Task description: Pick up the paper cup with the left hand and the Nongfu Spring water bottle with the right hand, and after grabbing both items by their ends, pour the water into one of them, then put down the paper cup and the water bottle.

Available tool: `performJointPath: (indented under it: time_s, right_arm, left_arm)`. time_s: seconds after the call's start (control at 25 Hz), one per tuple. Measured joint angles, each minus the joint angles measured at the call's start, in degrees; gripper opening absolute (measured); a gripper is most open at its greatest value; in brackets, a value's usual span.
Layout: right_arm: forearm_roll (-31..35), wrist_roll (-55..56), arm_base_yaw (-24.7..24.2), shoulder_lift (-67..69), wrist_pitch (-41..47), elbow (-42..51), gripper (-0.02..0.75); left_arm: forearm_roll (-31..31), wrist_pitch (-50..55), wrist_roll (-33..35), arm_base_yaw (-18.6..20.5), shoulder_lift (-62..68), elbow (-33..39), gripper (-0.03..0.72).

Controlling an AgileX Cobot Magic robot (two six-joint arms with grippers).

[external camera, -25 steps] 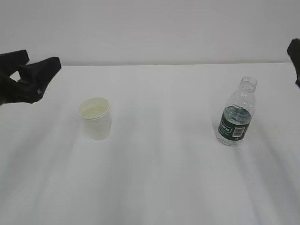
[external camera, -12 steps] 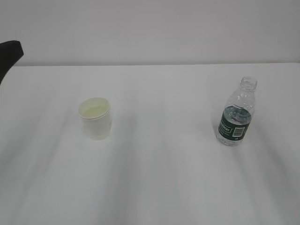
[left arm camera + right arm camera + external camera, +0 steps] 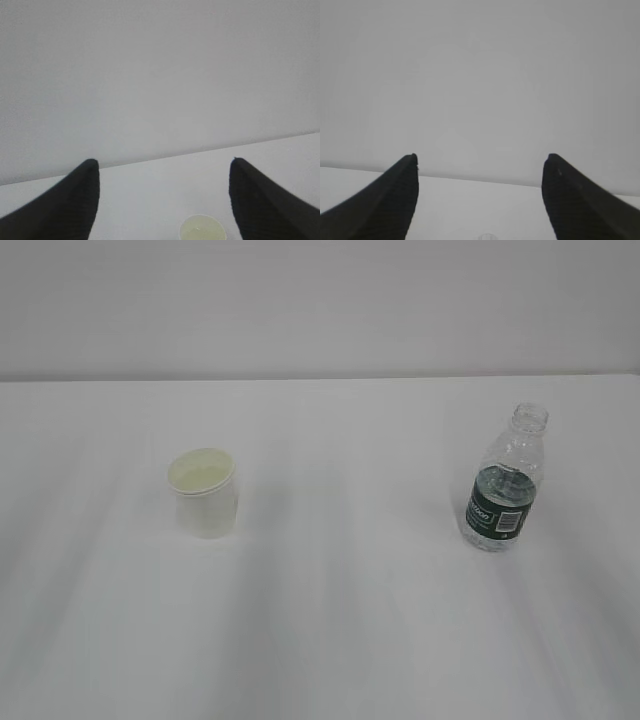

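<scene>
The white paper cup (image 3: 204, 492) stands upright on the left of the table, its cream inside showing. The Nongfu Spring water bottle (image 3: 507, 483) stands upright on the right, uncapped, with some water (image 3: 503, 483) in its lower part behind the green label. Neither arm shows in the exterior view. In the left wrist view my left gripper (image 3: 163, 165) is open and empty, with the cup's rim (image 3: 202, 230) low between its fingers. In the right wrist view my right gripper (image 3: 481, 160) is open and empty; the bottle's mouth (image 3: 486, 236) just peeks in at the bottom edge.
The white table (image 3: 340, 620) runs back to a plain pale wall (image 3: 320, 300). Nothing else stands on it in these views.
The left arm has drawn back out of the exterior view to the left, and the right arm's dark edge has gone from the right side. Cup and bottle have not moved.
</scene>
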Motion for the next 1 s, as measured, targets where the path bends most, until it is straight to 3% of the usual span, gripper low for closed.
performJointPath:
  time_s: [0.44, 0.76, 1.0]
  right_arm:
    - [-0.34, -0.05, 0.0, -7.93, 15.85, -2.08, 0.575]
    - [-0.55, -0.05, 0.0, -13.67, 25.63, -2.85, 0.575]
    - [-1.91, -0.13, 0.0, -17.99, 33.48, -2.85, 0.574]
  left_arm:
    - [-0.27, 16.06, 0.0, 0.0, -11.05, 0.0, 0.576]
    - [0.13, 32.57, 0.0, 0.0, -15.81, -7.78, 0.54]
    - [0.22, 40.41, 0.0, 0.0, -20.34, -9.23, 0.533]
